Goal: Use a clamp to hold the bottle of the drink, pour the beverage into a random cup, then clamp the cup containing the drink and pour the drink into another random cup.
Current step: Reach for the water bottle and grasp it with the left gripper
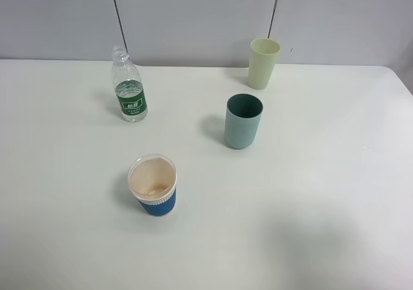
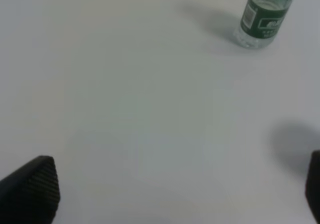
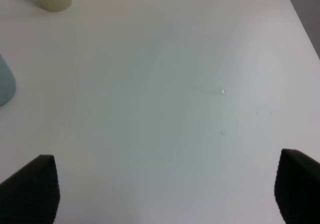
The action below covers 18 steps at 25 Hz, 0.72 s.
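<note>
Neither gripper reaches into the high view, where the bottle (image 1: 130, 91) stands upright at the table's (image 1: 322, 225) back left, well apart from the teal cup (image 1: 243, 121). In the left wrist view the left gripper (image 2: 172, 191) hangs spread wide and empty with the bottle (image 2: 262, 17) ahead, so I judge the first grasp not yet begun: it must advance and straddle the bottle. The right wrist view shows the right gripper (image 3: 165, 189) likewise parted, holding nothing, the teal cup's (image 3: 5, 87) edge just in sight.

clear bottle (image 1: 130, 91) with a dark green label stands upright at back left. dull teal tumbler (image 1: 243, 122) stands upright right of centre. blue-sleeved paper cup (image 1: 153, 188), tan inside, stands upright nearer the front; all well apart.
</note>
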Motion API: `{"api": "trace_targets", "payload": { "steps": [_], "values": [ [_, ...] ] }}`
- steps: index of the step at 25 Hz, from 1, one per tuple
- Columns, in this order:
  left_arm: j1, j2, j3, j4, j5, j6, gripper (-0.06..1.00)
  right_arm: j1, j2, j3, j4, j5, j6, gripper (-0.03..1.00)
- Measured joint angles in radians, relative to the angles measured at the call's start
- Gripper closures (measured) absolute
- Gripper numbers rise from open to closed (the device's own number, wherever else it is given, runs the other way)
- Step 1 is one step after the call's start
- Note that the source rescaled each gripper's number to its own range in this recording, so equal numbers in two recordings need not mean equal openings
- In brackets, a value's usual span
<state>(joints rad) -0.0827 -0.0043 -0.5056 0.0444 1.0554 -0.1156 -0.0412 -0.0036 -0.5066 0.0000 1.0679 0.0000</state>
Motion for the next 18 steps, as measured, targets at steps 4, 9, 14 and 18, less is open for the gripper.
{"api": "trace_targets", "payload": {
  "steps": [4,9,14,18],
  "values": [
    [0.000,0.000,0.000,0.000,0.000,0.000,-0.06,0.000,0.000,0.000,-0.005,0.000,0.000,0.39],
    [0.000,0.000,0.000,0.000,0.000,0.000,-0.06,0.000,0.000,0.000,-0.005,0.000,0.000,0.39],
    [0.000,0.000,0.000,0.000,0.000,0.000,-0.06,0.000,0.000,0.000,-0.005,0.000,0.000,0.39],
    [0.000,0.000,0.000,0.000,0.000,0.000,-0.06,0.000,0.000,0.000,-0.005,0.000,0.000,0.39]
  ]
}}
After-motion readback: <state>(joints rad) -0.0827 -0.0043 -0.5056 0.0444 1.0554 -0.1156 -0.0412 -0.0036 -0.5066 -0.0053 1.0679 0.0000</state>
